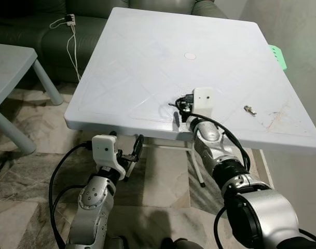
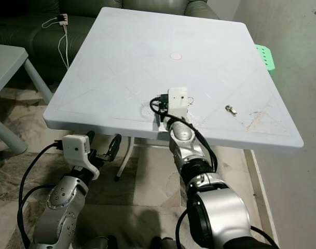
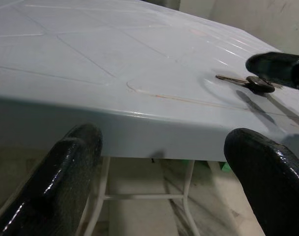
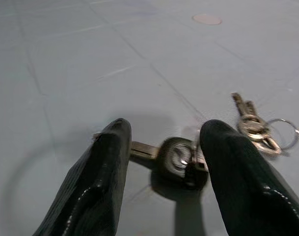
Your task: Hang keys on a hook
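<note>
A bunch of keys (image 4: 178, 157) lies on the white plastic table (image 1: 137, 57) close to its front edge: a black-headed key, with small metal keys on a ring (image 4: 259, 129) beside it. My right gripper (image 4: 164, 135) is down at the tabletop, open, with one finger on each side of the black-headed key. From the head I see it under its white wrist camera, right gripper (image 1: 182, 108). My left gripper (image 1: 127, 148) is open and holds nothing, below and in front of the table edge. Its wrist view looks across the top at the keys (image 3: 247, 82).
A small metal piece (image 1: 249, 109) lies on the table to the right of the keys. A round mark (image 1: 190, 55) sits mid-table. A dark green sofa with a white charger cable (image 1: 70, 36) is behind, a second table (image 1: 10, 59) stands left, and a green stool (image 1: 278, 56) is at the right.
</note>
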Available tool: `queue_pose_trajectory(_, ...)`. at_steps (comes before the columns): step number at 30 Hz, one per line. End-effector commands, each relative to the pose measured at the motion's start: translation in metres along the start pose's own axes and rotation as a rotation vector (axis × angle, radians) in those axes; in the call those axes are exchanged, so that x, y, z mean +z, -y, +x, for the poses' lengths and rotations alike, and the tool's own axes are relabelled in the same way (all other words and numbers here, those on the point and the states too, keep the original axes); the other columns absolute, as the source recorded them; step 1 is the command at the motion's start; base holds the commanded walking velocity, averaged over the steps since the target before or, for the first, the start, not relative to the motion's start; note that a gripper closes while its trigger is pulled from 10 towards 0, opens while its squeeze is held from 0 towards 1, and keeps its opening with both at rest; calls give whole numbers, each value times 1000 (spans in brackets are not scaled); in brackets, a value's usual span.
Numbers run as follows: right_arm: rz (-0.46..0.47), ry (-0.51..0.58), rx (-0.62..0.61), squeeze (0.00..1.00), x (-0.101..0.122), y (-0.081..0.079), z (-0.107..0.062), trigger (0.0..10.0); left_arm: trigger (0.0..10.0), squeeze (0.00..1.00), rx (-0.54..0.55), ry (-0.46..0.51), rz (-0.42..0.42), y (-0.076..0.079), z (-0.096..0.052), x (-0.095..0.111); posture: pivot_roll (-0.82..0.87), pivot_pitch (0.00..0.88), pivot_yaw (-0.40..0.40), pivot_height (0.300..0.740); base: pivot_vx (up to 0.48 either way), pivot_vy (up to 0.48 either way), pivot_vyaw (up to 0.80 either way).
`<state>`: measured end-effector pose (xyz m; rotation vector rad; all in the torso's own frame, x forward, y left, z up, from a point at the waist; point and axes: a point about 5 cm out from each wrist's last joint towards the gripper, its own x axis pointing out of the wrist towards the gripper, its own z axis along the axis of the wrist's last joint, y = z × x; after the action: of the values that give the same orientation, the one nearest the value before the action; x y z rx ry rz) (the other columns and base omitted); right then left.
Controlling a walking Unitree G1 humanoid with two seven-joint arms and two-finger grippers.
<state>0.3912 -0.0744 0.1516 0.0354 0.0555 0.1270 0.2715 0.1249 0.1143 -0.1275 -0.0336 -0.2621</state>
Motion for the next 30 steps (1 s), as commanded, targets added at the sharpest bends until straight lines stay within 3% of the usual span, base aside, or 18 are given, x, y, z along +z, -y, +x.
queue_pose_trajectory(1,-6,-11,0,0,4,-2,3,10000,10000,0,8,-9,-9,2,-3,-1,88,183,-143,740,0,0,0)
queue_pose_trajectory(15,5,-22,-43,0,17,-4,8,10000,10000,0,19,-12,-16,3,-5,-2,94,191,-152,740,0,0,0)
queue_pose_trajectory(30,-7,-69,-103,0,10,1,7,10000,10000,0,23,-15,-24,4,-7,-4,93,190,-152,740,0,0,0)
